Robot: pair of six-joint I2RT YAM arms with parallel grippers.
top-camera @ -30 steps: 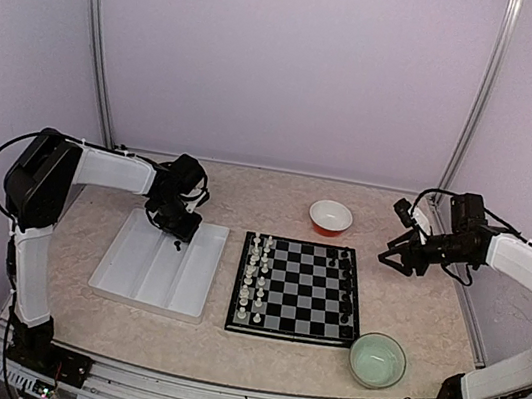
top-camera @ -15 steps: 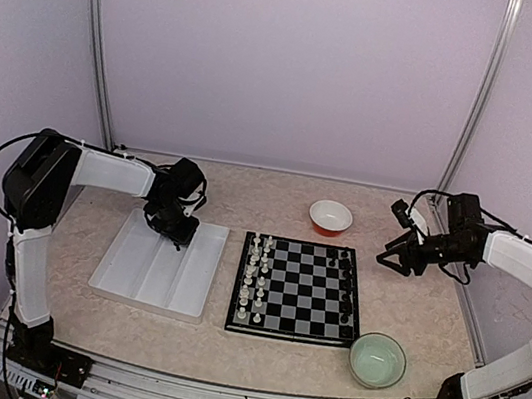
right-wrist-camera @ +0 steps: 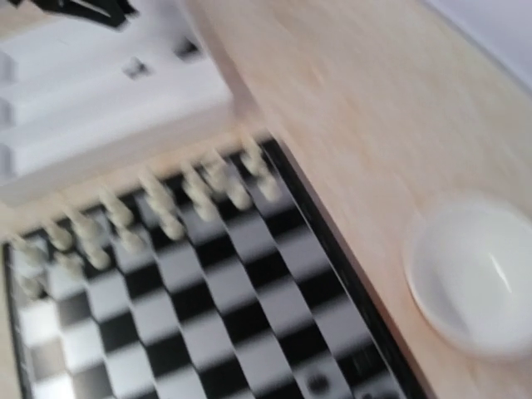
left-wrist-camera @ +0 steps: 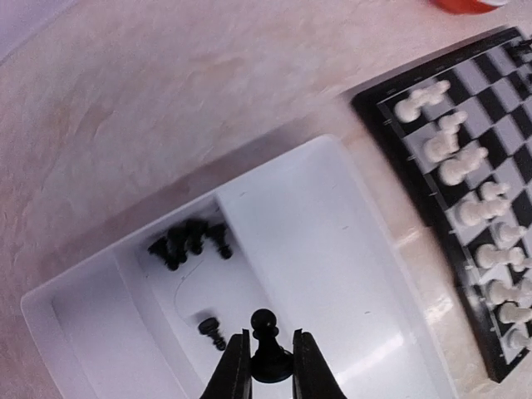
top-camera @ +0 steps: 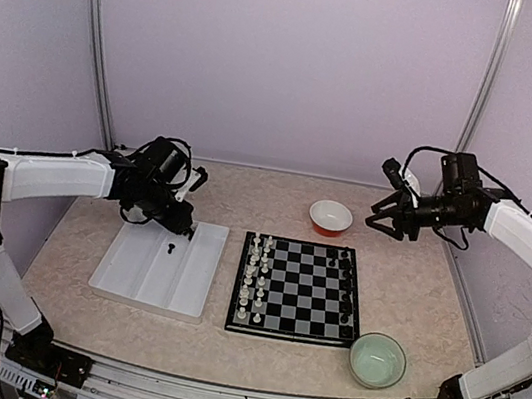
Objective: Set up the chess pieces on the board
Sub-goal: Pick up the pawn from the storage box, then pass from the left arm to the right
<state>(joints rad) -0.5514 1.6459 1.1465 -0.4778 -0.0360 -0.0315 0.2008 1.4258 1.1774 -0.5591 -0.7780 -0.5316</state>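
Tabletop (top-camera: 405, 282) carries the white tray (top-camera: 147, 277) on the left and the board (top-camera: 302, 291) at centre. The board lies flat with its edges square to the table. White chess pieces (top-camera: 254, 274) stand upright in two files along its left side, and black chess pieces (top-camera: 345, 273) stand on its right file. The left arm (top-camera: 57, 177) reaches in with its forearm nearly level and its wrist tipped down over the tray's far end. The left gripper (left-wrist-camera: 268, 372) is clamped on a black pawn (left-wrist-camera: 266, 341), base between the fingers, head pointing out along them. The right arm (top-camera: 523, 235) is raised to the right of the red bowl (top-camera: 330, 217). The right gripper (top-camera: 384, 218) is partly open. Loose black pieces (left-wrist-camera: 189, 241) lie in the tray beyond the pawn.
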